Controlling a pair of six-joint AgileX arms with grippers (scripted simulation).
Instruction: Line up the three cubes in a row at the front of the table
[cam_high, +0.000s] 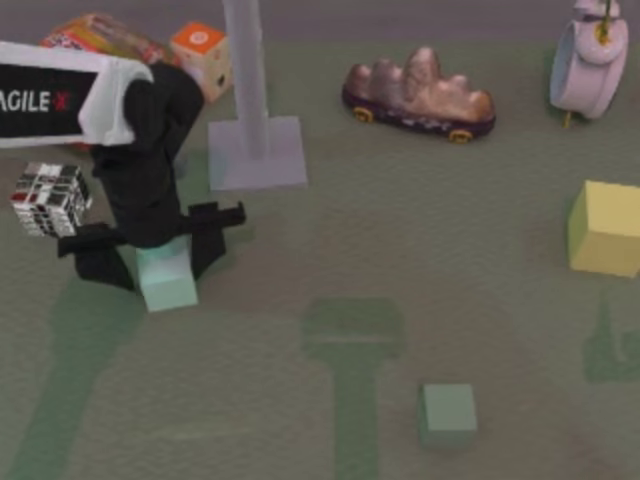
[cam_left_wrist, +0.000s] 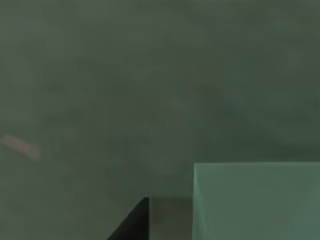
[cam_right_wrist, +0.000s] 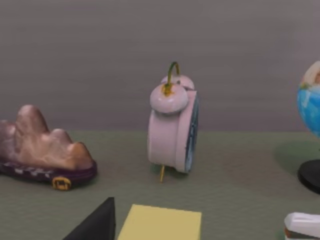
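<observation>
While the left end effector (cam_high: 152, 250) straddles the pale mint matte cube (cam_high: 166, 277), its two black fingers (cam_high: 215, 222) stand spread either side of it, not visibly pressed to its faces; state judged released and still wide of the cube.

Item 1, between the fingers: pale mint cube, resting flat on the dull grey-green grainy bench (cam_high: 300, 420). The left wrist view shows its top face (cam_left_wrist: 255, 200) off to one side with one dark fingertip (cam_left_wrist: 132, 222) beside it and a gap between them. Handling note: centre the cube between the fingers before closing, then close on two opposite flat faces so it does not twist.

Item 2, just beside the end effector, toward the bench's left edge: black-and-white chequered puzzle cube (cam_high: 50, 198). Not part of the task; keep the near finger clear of it on lifting.

Item 3, well apart, toward the front and right: small dull green matte cube (cam_high: 448, 413), already near the front edge. Judged a fair anchor for the row.

Item 4, far right of the end effector: largest yellow matte cube (cam_high: 605, 228), seen also close below the right wrist camera (cam_right_wrist: 160, 222).

Right end effector: only a dark tip shows in the right wrist view; state cannot be told.
</observation>
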